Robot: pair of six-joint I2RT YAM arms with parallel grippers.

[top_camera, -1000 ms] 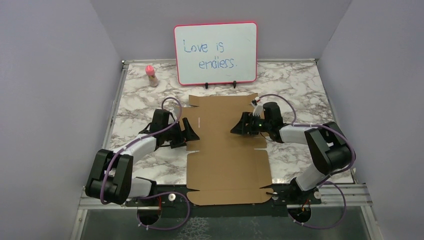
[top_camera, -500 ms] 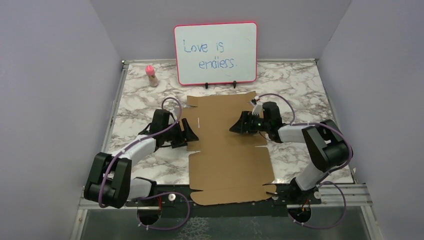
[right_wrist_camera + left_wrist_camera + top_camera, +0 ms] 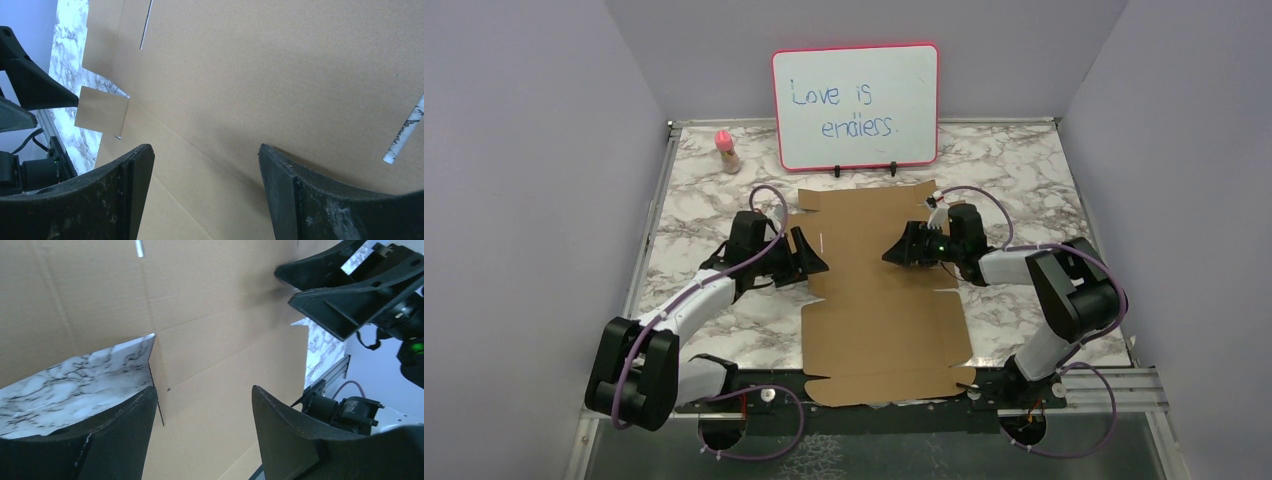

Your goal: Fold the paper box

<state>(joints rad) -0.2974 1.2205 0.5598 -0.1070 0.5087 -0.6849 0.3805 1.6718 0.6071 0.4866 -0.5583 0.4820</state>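
Paper box [image 3: 879, 300]: unfolded die-cut sheet of plain brown cardboard, lying flat at centre of the marbled surface [image 3: 1024, 170], no wall raised yet. Long axis from bottom of frame to top in the overhead view, leaning slightly to the upper left; lower end overhanging the metal rail [image 3: 1114, 385] beside the arm bases, upper end just short of the feet of the red-framed whiteboard [image 3: 856, 106]. Side flaps, notches and narrow slots along both long edges. Handling, by judgement: light and thin, stiff within each panel but ready to hinge along the scored creases; smooth enough to skate over the surface under a sideways push; prone to creasing or tearing at the slots if pinched hard. Best hold, by judgement: a free flap edge beside a notch, one finger under and one over, opposite side pinned down. Left claw [image 3: 816, 262]: at the sheet's left-of-frame edge, level with a notch, jaws apart and gripping nothing, one finger [image 3: 115, 440] over the bare marble of the notch and the other over cardboard in the wrist view. Right claw [image 3: 894, 252]: over the upper middle of the sheet, reaching in from right of frame, jaws spread wide, nothing between them, contact with the cardboard not clear. Also present: small pink-capped bottle [image 3: 727, 150], upper left of frame, well apart from the sheet
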